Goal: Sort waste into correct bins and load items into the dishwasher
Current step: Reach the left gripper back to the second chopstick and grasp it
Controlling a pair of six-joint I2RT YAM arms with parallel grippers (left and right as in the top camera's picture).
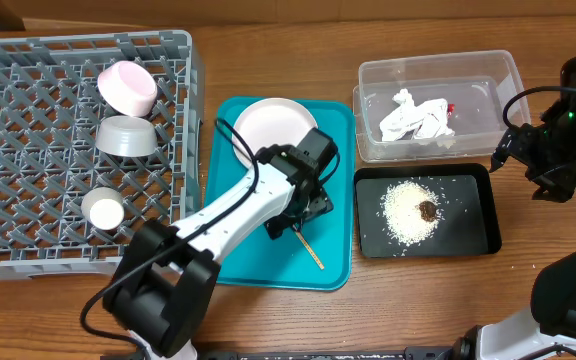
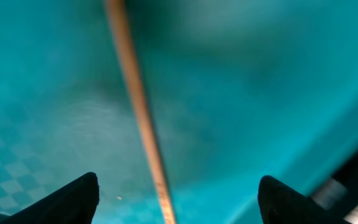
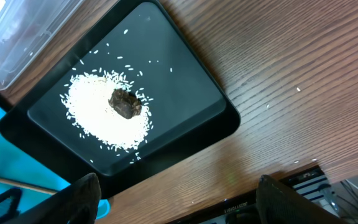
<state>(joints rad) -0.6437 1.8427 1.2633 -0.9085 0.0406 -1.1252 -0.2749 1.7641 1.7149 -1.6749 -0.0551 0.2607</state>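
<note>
my left gripper (image 2: pixel 176 202) hangs low over the teal tray (image 2: pixel 266 93), its black fingertips (image 2: pixel 73 199) spread wide. a slim wooden chopstick (image 2: pixel 138 106) lies loose on the tray between them, touched by neither. this close i see a faint checker texture in the smooth plastic, which the overhead view loses. my right gripper (image 3: pixel 179 199) is spread wide too and holds nothing. it looks down on the shallow black tray (image 3: pixel 185 81) on the wood-grain table (image 3: pixel 291 62), where loose white rice grains (image 3: pixel 98 124) lie in a round heap with a dark brown lump (image 3: pixel 124 102) on top. the overhead view shows the rest: the round white plate (image 1: pixel 268 125) at the teal tray's far end, partly under my left arm; the clear plastic tub (image 1: pixel 368 75) beyond the black tray, holding a crumpled white napkin (image 1: pixel 413 120) and a bit of red wrapper (image 1: pixel 450 107); and the grey lattice dish rack (image 1: pixel 28 90) at far left, holding a pink bowl (image 1: pixel 128 87), a grey bowl (image 1: pixel 125 137) and a small white cup (image 1: pixel 103 210).
</note>
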